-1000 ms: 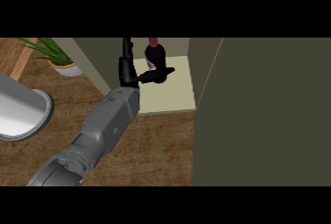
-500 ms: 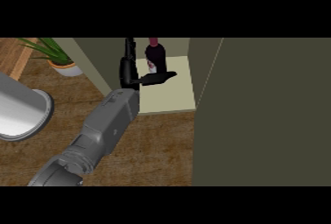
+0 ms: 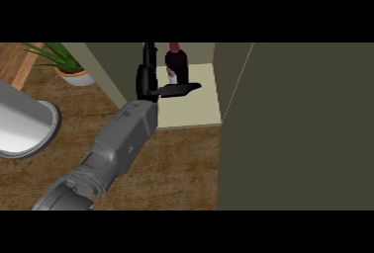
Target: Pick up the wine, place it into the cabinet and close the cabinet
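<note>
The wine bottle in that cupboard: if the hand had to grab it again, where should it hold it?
Probably round the dark body, near the label, of the wine bottle. It stands upright on the cabinet shelf, so the left hand, open beside it, could close in from the bottle's left, level.

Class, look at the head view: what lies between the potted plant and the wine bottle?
In the head view, the cabinet's olive side wall and the left hand lie between the potted plant and the wine bottle.

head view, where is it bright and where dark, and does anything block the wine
Head view: the cabinet floor is pale and bright; the cabinet door is a flat dark slab filling the right. The wine bottle reads dark against the shelf, its base hidden behind the left hand. No glare; the metal bowl shows a soft sheen.
</note>
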{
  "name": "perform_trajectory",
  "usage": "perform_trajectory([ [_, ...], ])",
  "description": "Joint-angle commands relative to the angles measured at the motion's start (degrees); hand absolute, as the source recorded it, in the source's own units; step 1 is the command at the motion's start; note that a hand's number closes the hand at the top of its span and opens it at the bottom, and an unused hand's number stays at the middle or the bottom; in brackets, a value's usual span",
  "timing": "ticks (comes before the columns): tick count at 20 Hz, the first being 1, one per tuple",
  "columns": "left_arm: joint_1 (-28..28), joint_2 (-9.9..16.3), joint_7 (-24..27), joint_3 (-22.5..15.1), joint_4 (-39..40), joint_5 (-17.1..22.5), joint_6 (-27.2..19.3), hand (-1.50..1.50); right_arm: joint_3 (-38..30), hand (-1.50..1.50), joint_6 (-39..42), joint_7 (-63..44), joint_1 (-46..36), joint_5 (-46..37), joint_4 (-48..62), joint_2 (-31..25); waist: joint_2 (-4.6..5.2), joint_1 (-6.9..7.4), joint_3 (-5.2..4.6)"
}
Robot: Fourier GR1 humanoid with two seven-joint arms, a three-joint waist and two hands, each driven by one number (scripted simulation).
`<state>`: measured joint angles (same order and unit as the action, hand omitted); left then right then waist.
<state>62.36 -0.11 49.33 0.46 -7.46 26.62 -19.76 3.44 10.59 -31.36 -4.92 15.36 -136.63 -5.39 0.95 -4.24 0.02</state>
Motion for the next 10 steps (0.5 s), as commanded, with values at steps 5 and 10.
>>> perform_trajectory([
  [5, -5.4, 0.11, 1.31, -1.85, -2.17, 6.2, 2.38, -1.5, 1.26, -1.5, -0.74, -3.45, 1.65, 1.87, -5.45, -0.08, -0.72, 0.47, -0.08],
  [10, -8.17, 0.11, -0.65, -6.41, -6.76, 11.0, 2.36, -1.5, -1.36, -1.5, -0.77, -0.62, -0.58, 1.45, -1.38, -0.22, -0.99, 1.27, -0.04],
])
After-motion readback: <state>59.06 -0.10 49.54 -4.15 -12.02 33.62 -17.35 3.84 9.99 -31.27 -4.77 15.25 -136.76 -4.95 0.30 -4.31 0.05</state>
